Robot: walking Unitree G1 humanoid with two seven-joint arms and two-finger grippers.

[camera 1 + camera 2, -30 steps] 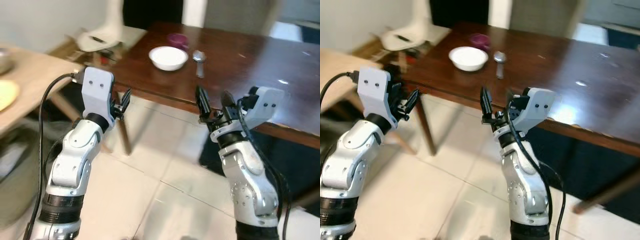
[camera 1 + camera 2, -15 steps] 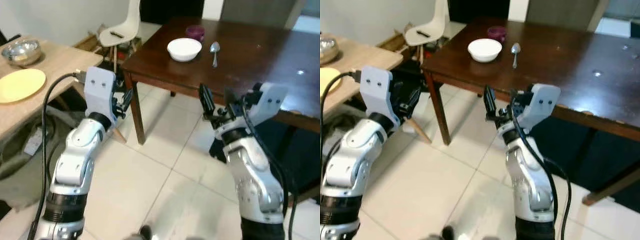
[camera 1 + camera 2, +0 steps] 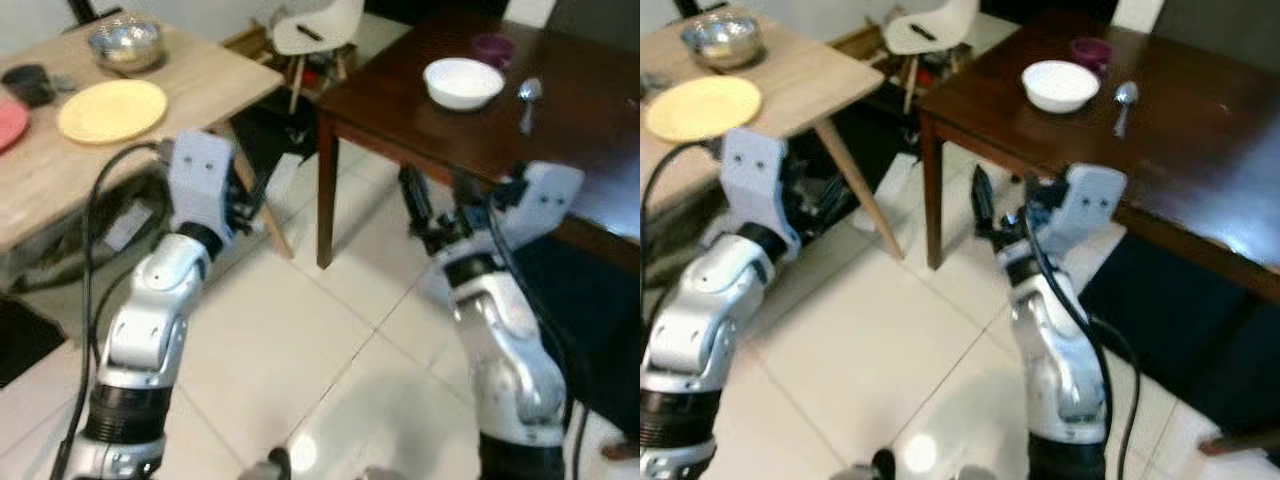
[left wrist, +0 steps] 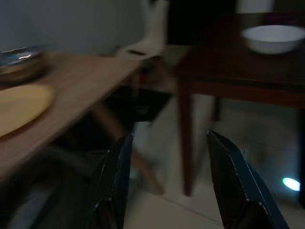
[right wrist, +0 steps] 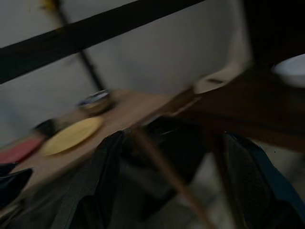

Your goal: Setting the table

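A white bowl [image 3: 463, 82] sits on the dark wooden table [image 3: 590, 150] at far right, with a spoon [image 3: 527, 98] lying just to its right and a small purple cup [image 3: 492, 46] just behind it. On the light wooden table [image 3: 200, 85] at far left lie a yellow plate [image 3: 112, 110], a metal bowl [image 3: 125, 42] behind it, a dark cup [image 3: 28, 84] further left, and a red plate [image 3: 8, 122] that is cut by the left edge. A white chair [image 3: 318, 22] stands between the two tables, its back out of frame; a small dark item on its seat is too blurred to name.

My left gripper [image 4: 167, 183] hangs in the air over the white tiled floor [image 3: 290, 350], near the light table's slanted leg, fingers spread wide with nothing between them. My right gripper [image 5: 171, 179] is raised just in front of the dark table's near edge, also wide apart and empty. My right forearm hides part of that near edge. Both wrist views are dim and smeared, so the dishes there read only as shapes.
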